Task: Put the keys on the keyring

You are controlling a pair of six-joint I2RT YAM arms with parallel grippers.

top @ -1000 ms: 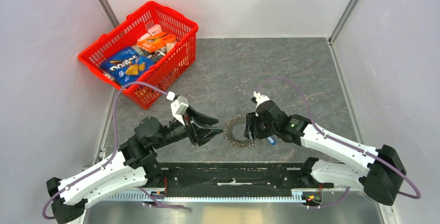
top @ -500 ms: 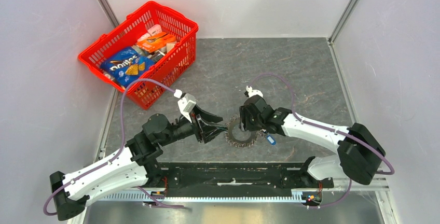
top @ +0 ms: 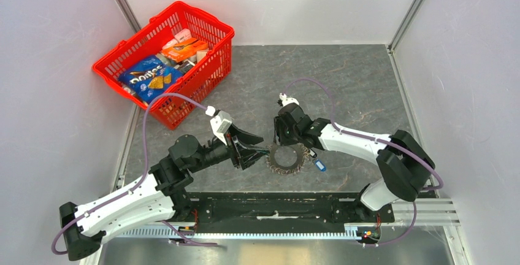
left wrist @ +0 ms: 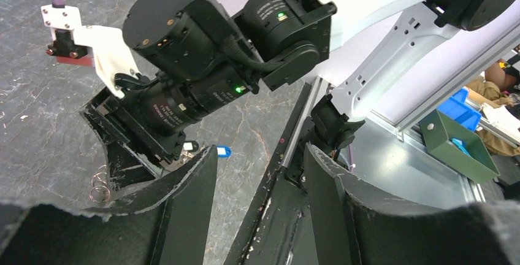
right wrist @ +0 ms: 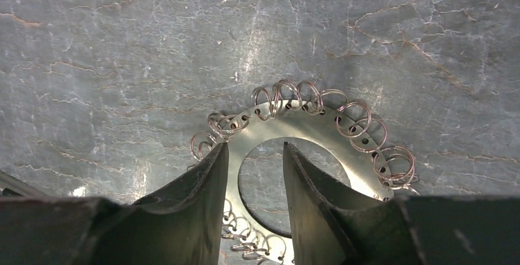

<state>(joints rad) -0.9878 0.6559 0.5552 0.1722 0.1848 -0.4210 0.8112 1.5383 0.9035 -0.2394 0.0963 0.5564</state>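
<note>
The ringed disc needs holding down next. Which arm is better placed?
Right, probably. Its gripper hangs directly over the ringed metal disc, fingers over its band; the left gripper sits open beside the disc's edge.

Both arms reach inward, their tips close together. The left hand (top: 256,150) is held high and aims rightward, fingers parted. The right hand (top: 283,144) points steeply down, its fingers seemingly parted too.
</note>
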